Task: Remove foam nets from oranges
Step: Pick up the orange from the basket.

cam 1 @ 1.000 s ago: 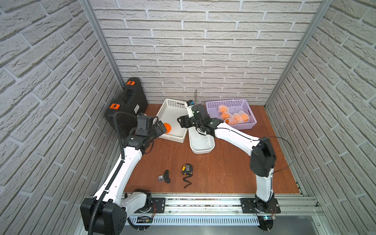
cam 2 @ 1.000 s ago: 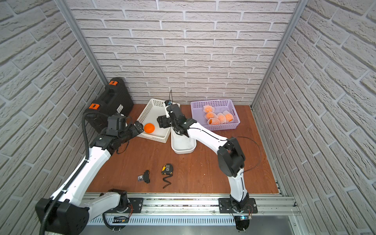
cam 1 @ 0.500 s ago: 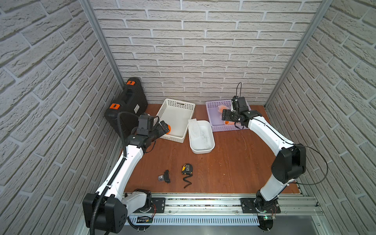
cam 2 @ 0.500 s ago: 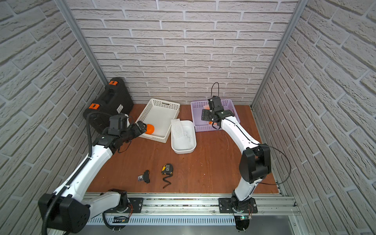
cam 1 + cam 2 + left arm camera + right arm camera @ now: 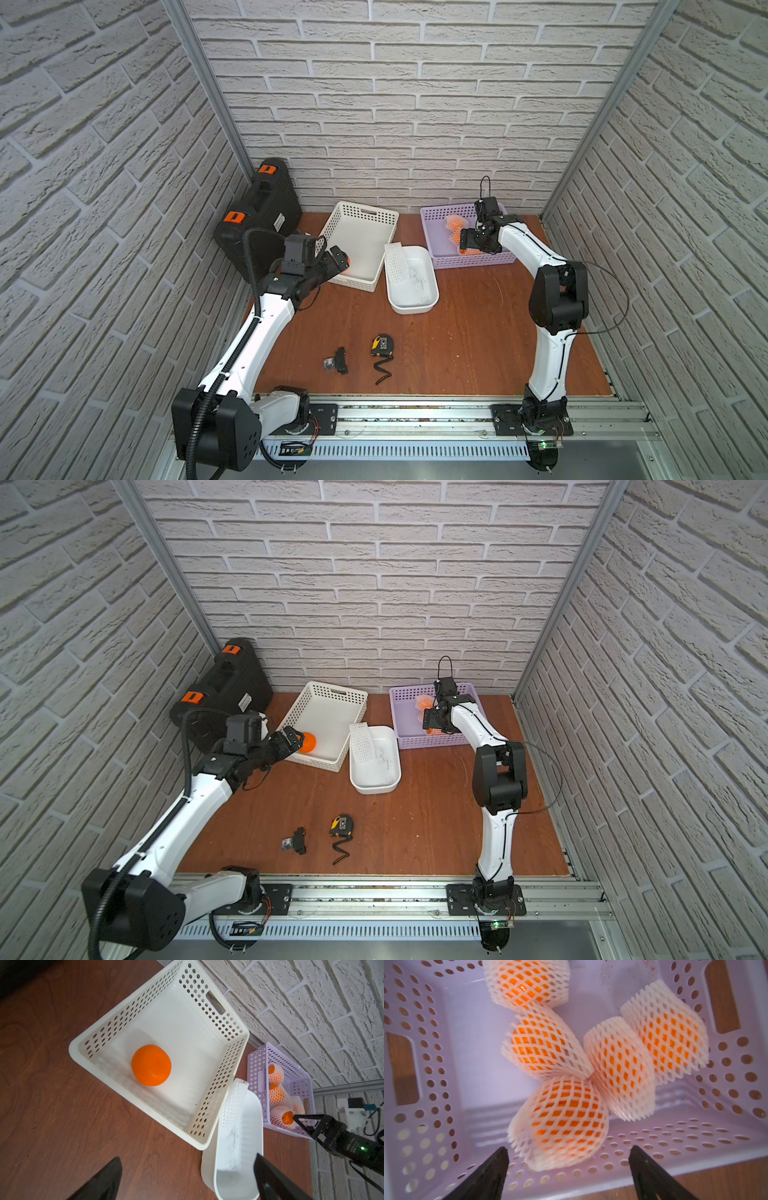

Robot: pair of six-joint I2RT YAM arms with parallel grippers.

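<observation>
Right gripper [image 5: 568,1147] open and empty over the purple basket [image 5: 465,261], right of centre in a top view; I'd straddle the nearest netted orange [image 5: 560,1122] squarely, clear of neighbouring foam; left gripper [image 5: 188,1157] open too, holding nothing.

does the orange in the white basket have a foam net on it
No, the orange lies bare in the white basket, its peel uncovered.

We note the left arm [image 5: 266,332] stretched forward and low, its left gripper [image 5: 185,1178] spread wide and holding nothing. The right arm [image 5: 548,357] rises from its base, bends at the elbow and reaches forward, wrist pitched downward. We see the right gripper [image 5: 569,1172] likewise gaping, both black fingers [image 5: 488,1176] clear of contact, nothing between them.
</observation>
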